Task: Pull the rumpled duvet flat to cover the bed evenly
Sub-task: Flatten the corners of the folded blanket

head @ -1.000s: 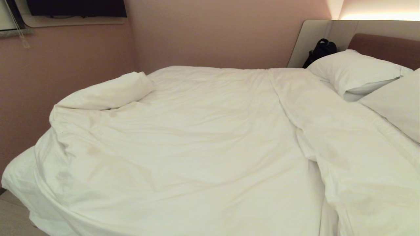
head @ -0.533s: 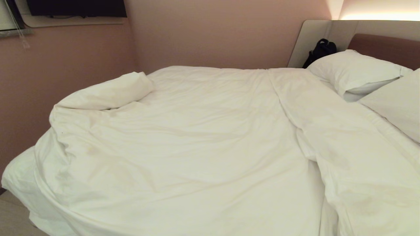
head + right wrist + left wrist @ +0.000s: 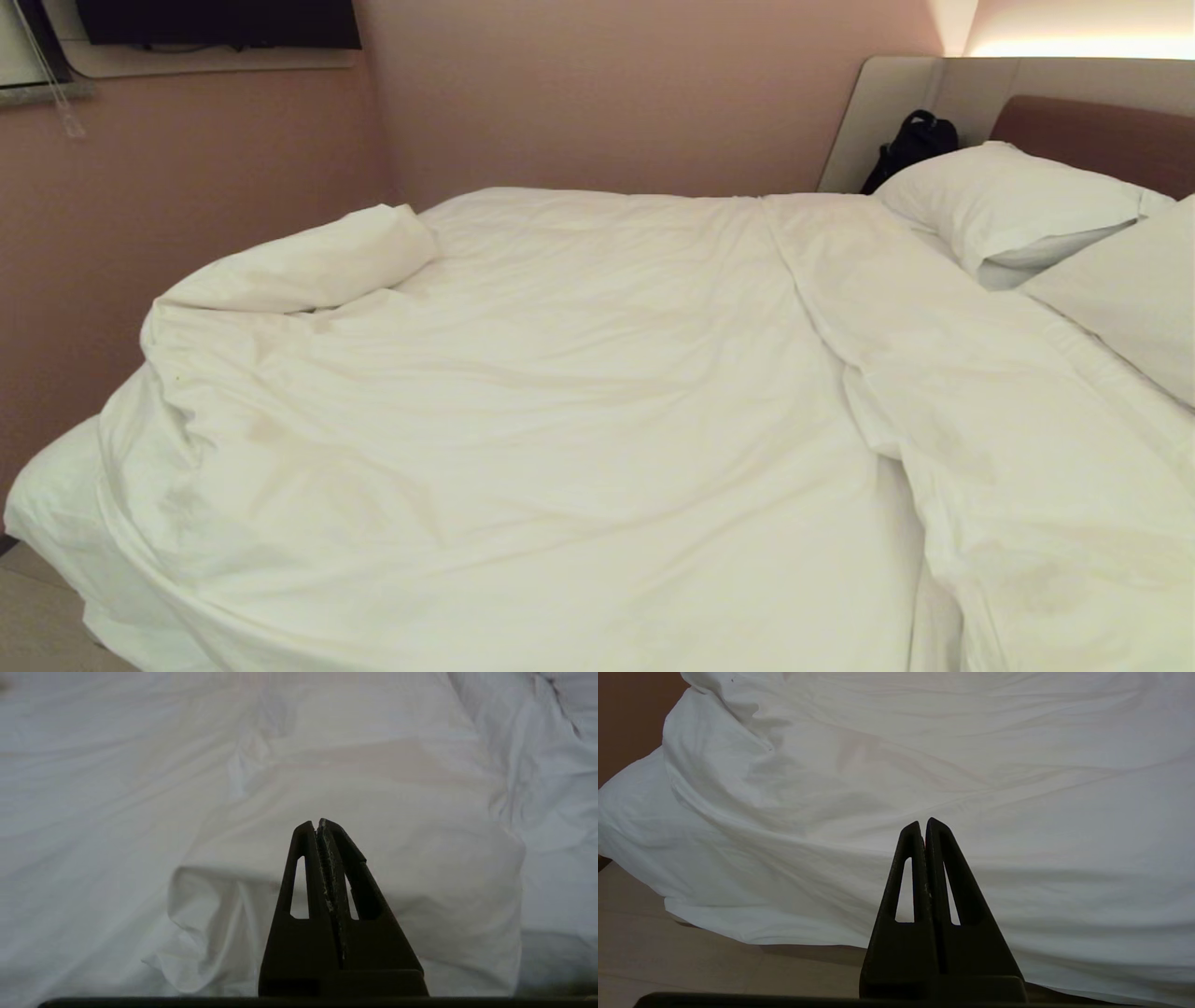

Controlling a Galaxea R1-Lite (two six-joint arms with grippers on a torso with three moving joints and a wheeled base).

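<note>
White duvet (image 3: 523, 420) lies rumpled over the bed (image 3: 47, 504), so you open the closed, empty right claw (image 3: 319, 822) first, pinch the near folded edge, then pull toward the far pillows (image 3: 1008, 201); left claw (image 3: 923, 822) is closed, empty.

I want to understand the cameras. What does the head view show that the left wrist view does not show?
Only the head view shows the pillows, the headboard, a black bag beside it, and the rolled-back duvet corner. Neither pincer appears there.

Only the left wrist view shows the left pincer, shut and empty, in front of the duvet's hanging edge.

Both show the white duvet, rumpled, on the bed's near left corner.
</note>
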